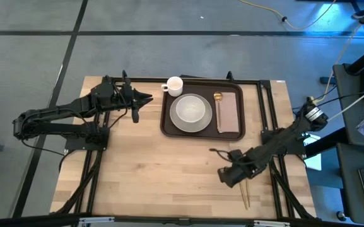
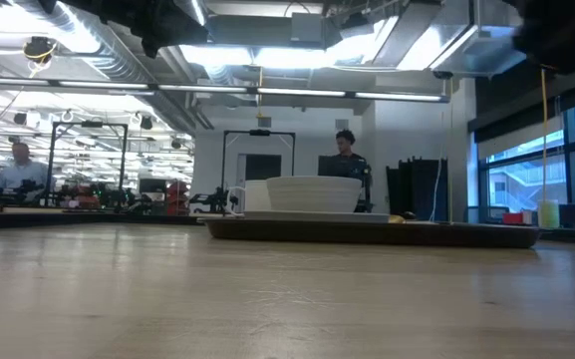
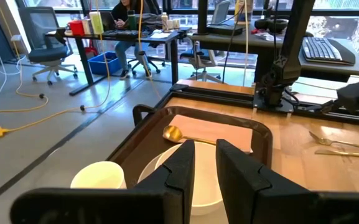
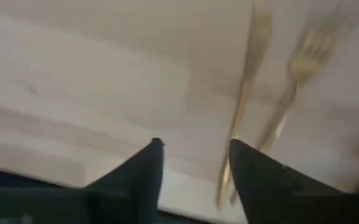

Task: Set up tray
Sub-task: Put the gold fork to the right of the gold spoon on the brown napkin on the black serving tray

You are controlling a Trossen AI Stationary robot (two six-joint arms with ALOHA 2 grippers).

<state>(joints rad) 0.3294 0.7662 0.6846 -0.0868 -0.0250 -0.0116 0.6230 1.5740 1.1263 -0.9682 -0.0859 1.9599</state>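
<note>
The dark brown tray lies at the table's far middle. It holds a white bowl, a pinkish napkin with a gold spoon on its edge, and a white cup at its far left corner. My left gripper hovers just left of the tray beside the cup, its fingers a narrow gap apart. My right gripper is open above the near right of the table. A gold knife and fork lie flat on the wood beneath it.
Black frame rails run along the table's far edge and down both sides. The near middle and left of the wooden table top is bare. In the low view a person stands far behind the tray.
</note>
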